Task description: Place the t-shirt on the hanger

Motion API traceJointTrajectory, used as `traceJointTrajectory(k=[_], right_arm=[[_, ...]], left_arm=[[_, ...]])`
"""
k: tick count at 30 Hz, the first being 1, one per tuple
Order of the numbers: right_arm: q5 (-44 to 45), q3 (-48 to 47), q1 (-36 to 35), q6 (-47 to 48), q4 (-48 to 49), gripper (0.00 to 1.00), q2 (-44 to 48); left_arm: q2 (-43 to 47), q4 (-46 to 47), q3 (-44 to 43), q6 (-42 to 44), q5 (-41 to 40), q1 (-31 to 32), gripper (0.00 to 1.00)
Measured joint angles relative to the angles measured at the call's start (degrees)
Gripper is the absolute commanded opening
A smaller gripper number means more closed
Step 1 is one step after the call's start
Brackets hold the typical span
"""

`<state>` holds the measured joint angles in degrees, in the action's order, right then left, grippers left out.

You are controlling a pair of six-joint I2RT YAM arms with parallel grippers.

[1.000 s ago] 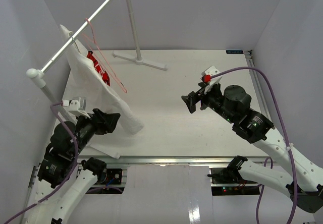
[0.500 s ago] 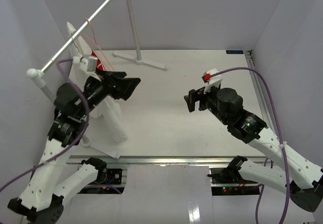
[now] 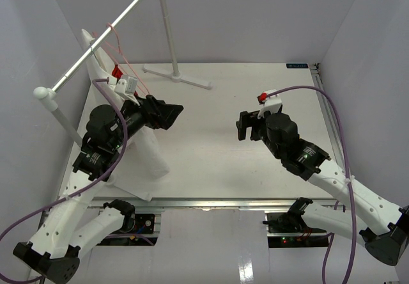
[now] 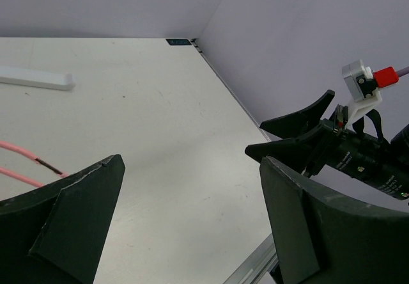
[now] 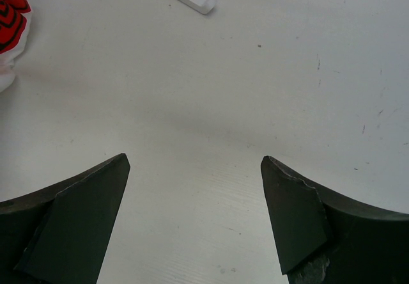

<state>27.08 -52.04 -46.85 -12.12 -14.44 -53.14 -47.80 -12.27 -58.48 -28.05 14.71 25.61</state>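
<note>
The white t-shirt (image 3: 146, 164) hangs from the rail at the left, its lower part draped down to the table. Its red logo shows at the top left corner of the right wrist view (image 5: 9, 10); in the top view my left arm covers part of it. The pink hanger is in view, hooked on the rail. My left gripper (image 3: 165, 114) is open and empty, raised just right of the shirt, pointing across the table (image 4: 192, 197). My right gripper (image 3: 242, 126) is open and empty above mid table (image 5: 195, 191), facing the left one.
A metal rail (image 3: 102, 34) runs diagonally at the back left on a white post (image 3: 167, 25) with a flat foot (image 3: 182, 77). A thin pink wire hanger (image 3: 121, 57) hangs from the rail. Walls close in on left, right and back.
My left arm rose a little beside the hanging shirt, gripper staying open. The shirt's lower part drew in leftwards. My right gripper shifted slightly.
</note>
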Motion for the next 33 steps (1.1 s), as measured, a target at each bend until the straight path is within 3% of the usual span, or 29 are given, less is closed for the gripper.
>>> traceJointTrajectory(k=[10,17,21,27,33], right_arm=[[-2.4,1.4,0.0,0.5,1.4,0.90,0.7],[-2.8,1.4,0.0,0.5,1.3,0.90,0.1],[-3.0,1.4,0.0,0.5,1.3,0.90,0.0],[-3.4,1.4,0.0,0.5,1.3,0.90,0.6],[-3.5,1.6,0.0,0.5,1.4,0.90,1.4]], left_arm=[[-0.4,-2.1,3.4,1.5,-4.1,1.8,0.98],[-6.5,-3.9,4.5,4.0,-22.2,22.4,0.98],[-7.5,-4.0,4.5,4.9,-30.6,29.4,0.98],[-6.6,-2.9,7.2,5.1,-38.4,30.8,0.98],[-5.6,-2.4,10.5,5.1,-40.4,31.2,0.98]])
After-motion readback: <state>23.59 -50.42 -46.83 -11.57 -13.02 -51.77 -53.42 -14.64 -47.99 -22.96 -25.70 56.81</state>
